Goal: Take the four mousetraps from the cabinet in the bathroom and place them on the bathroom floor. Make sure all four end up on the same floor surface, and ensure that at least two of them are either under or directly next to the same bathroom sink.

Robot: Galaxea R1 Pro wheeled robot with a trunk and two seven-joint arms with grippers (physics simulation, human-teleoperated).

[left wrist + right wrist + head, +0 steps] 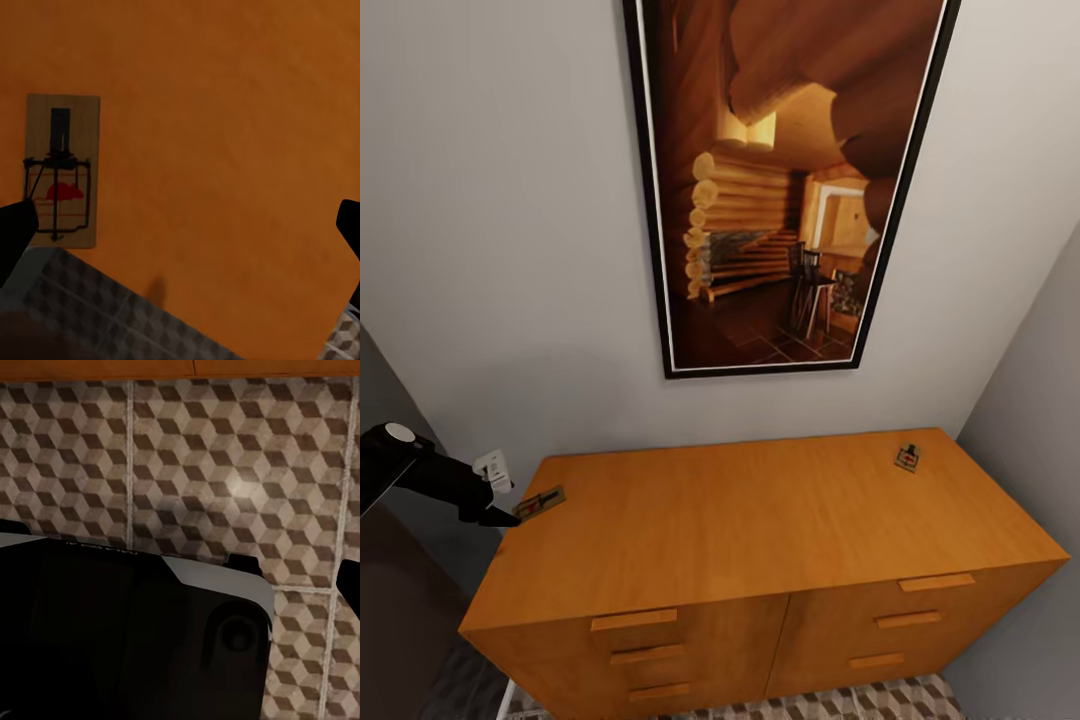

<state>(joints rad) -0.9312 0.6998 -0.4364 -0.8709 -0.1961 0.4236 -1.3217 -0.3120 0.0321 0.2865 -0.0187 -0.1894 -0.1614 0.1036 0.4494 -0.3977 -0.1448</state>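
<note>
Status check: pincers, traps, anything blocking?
Left pincer open over cabinet edge beside left mousetrap. Second mousetrap far right. Nothing blocking either.

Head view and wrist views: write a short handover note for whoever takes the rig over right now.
Left pincer: open, empty, hovering at the cabinet top's left edge, beside a mousetrap.
Right pincer: low over the bathroom floor; state unclear.
Second mousetrap lies near the top's back right corner.
Done: none visible on the floor.
Left: grasp both visible traps, locate the other two, then place all by the sink.

left arm (420, 475): matte black, white round cap | base (135, 622): black, white-edged
</note>
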